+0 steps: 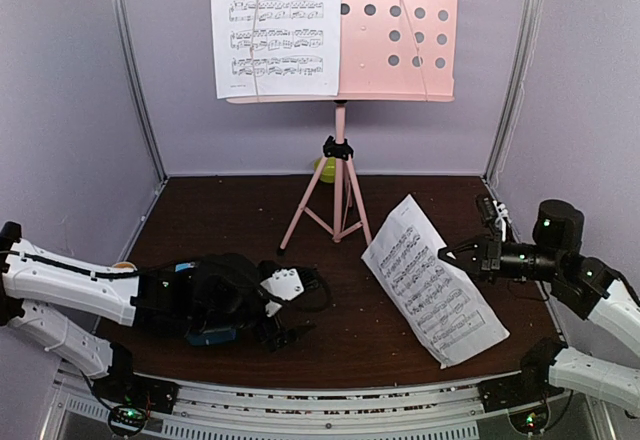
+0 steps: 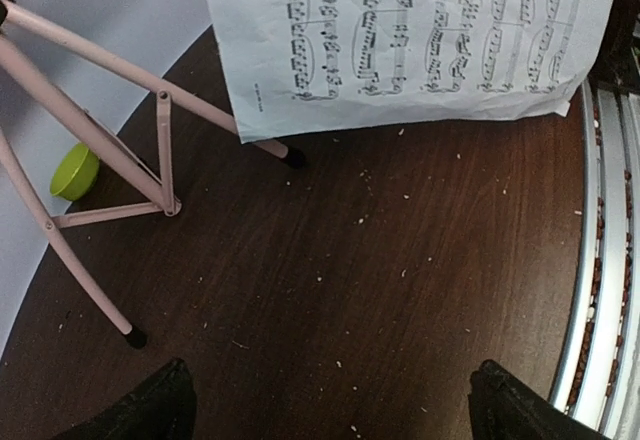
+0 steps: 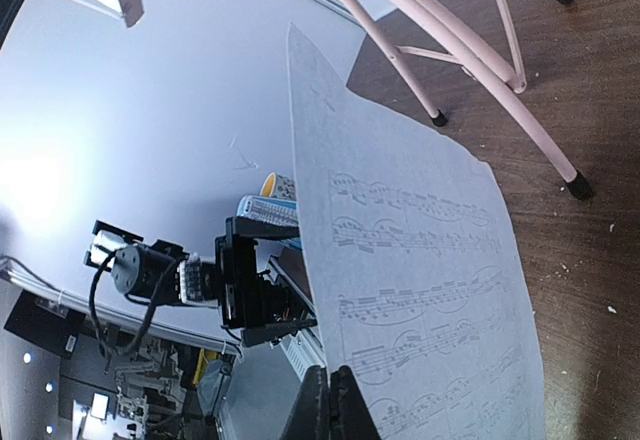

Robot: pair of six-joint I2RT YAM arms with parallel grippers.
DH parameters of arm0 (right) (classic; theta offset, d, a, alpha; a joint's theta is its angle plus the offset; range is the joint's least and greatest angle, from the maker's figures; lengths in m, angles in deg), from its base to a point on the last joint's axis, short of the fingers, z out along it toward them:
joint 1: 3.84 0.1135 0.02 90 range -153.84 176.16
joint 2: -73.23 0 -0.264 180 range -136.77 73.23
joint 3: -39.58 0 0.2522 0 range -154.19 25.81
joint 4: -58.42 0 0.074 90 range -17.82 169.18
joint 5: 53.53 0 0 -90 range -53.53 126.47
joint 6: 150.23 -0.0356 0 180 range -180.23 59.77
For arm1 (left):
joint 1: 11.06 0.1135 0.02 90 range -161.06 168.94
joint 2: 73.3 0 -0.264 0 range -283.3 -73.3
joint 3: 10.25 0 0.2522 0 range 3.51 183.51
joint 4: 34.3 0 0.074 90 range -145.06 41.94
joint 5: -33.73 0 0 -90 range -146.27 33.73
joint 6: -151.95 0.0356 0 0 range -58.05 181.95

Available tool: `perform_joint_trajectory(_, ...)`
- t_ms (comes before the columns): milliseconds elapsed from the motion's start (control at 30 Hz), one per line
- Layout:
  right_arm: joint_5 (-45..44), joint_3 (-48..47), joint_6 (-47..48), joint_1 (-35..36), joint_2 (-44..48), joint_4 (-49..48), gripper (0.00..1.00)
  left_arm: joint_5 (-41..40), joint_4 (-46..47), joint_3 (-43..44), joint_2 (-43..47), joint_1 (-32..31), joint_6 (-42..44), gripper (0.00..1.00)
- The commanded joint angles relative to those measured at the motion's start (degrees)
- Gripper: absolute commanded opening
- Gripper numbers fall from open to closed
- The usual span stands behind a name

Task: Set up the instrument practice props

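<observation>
- Top external view: the pink perforated-desk tripod music stand (image 1: pixel 340 125) is up at the back of the table, so the biggest job looks done
- One white printed sheet-music page (image 1: pixel 277 25) rests on the left half of its desk; the right half is bare
- A second white sheet-music page (image 1: pixel 435 280) hangs tilted, its edge pinched in the right gripper (image 1: pixel 452 254); placing it remains
- The right wrist view shows what I take for the small blue metronome (image 3: pixel 268 207), beside the left arm
- The left wrist view shows the left gripper (image 2: pixel 330 410) spread wide and empty
</observation>
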Motion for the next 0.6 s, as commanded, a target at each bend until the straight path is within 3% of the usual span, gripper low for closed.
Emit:
perform_joint_trajectory(0,1.9,-1.7,4.4,1.0,2.0,-1.7,0.00,3.9,1.7,-1.3,3.0,3.0,-7.3,0.98)
perform_joint_trajectory(567,9.6,-6.7,3.6,3.2,1.3,-10.8,0.00,10.1,5.1,-4.1,8.7,8.0,-11.7,0.96)
